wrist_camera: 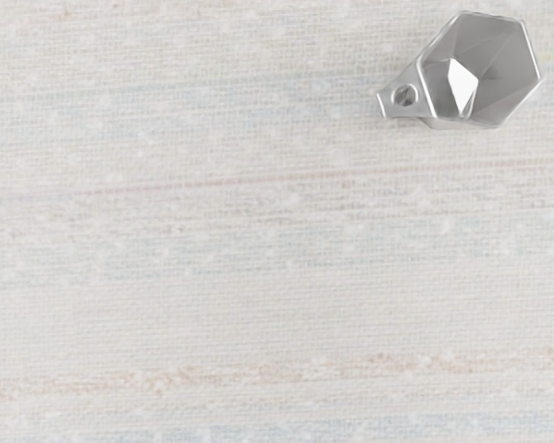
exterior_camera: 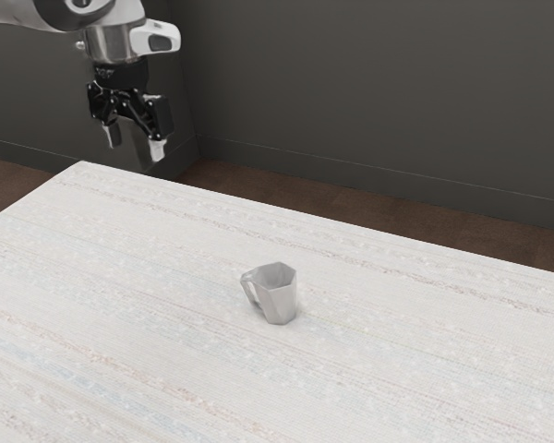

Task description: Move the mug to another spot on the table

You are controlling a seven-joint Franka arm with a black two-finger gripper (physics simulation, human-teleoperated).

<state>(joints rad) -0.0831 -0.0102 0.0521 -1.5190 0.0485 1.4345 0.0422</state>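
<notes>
Grey faceted mug (exterior_camera: 272, 293) is standing upright on the table (exterior_camera: 92, 305), untouched.
You're holding the gripper (exterior_camera: 135, 148) high, fingers spread, mug at its 2 o'clock; descending off-centre is risking clipping the handle (exterior_camera: 250, 291) and tipping it.

Grey faceted mug (exterior_camera: 274, 292) (wrist_camera: 472, 70) upright on table (exterior_camera: 120, 305) center, handle twd exterior view's left.

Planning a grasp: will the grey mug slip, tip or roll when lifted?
The mug looks rigid, faceted and metallic, so likely stiff. Its flat sides should suit a pinch, though the sheen hints at slipperiness. Standing upright on the table, it probably won't roll.
</notes>
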